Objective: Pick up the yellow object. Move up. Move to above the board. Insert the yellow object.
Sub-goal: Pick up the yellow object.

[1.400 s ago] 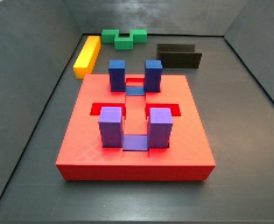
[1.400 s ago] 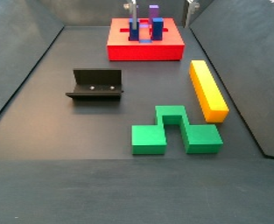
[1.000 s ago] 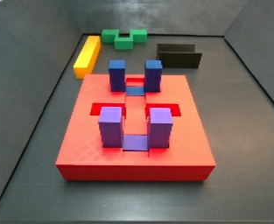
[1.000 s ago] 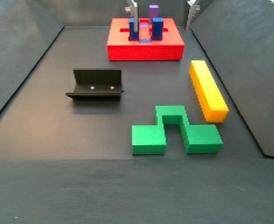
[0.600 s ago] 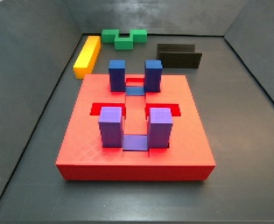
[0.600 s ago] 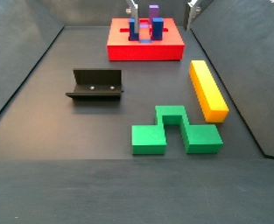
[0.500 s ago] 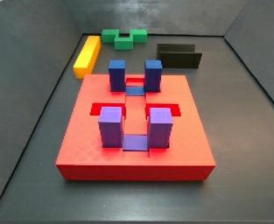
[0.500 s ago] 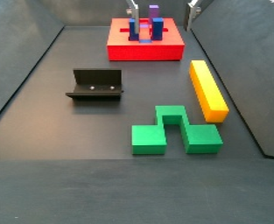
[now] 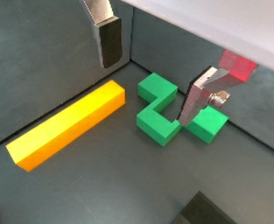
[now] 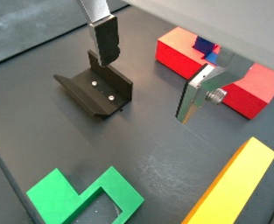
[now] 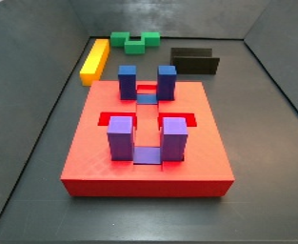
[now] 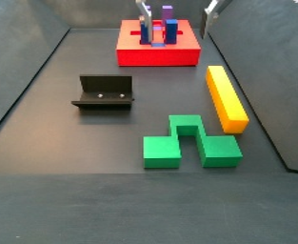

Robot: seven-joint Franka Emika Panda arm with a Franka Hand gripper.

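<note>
Yellow bar (image 12: 227,96) lies flat on the bench (image 12: 62,181), by the side wall, untouched. Green block (image 12: 189,141) sits just beside one end of it, near but apart in both wrist views. Board (image 12: 159,48) is well apart, at the far end in that side view; in a side view (image 11: 146,141) it fills the foreground, with the yellow bar (image 11: 95,59) behind it along the wall.

Bar's long axis runs along the wall, one end pointing toward the board, the other toward the green block.

Gripper (image 9: 151,68) hangs high above the bench, with the bar (image 9: 67,124) below and off to one side of the gap between the fingers, not under it. In a wrist view the silver fingers (image 9: 108,39) straddle mostly the green block (image 9: 174,108) and bare bench. In a side view only the fingertips (image 12: 148,11) show at the top edge, over the board end.

Jaws: wide open, nothing between them, touching nothing.

Fixture (image 10: 94,91) stands on the bench clear of the bar, below one finger in a wrist view.

My read: pick not yet started. Next move needs a sideways shift to centre on the bar, jaws closing across its short width, then descent. Watch the green block at the bar's end; grip mid-length.
</note>
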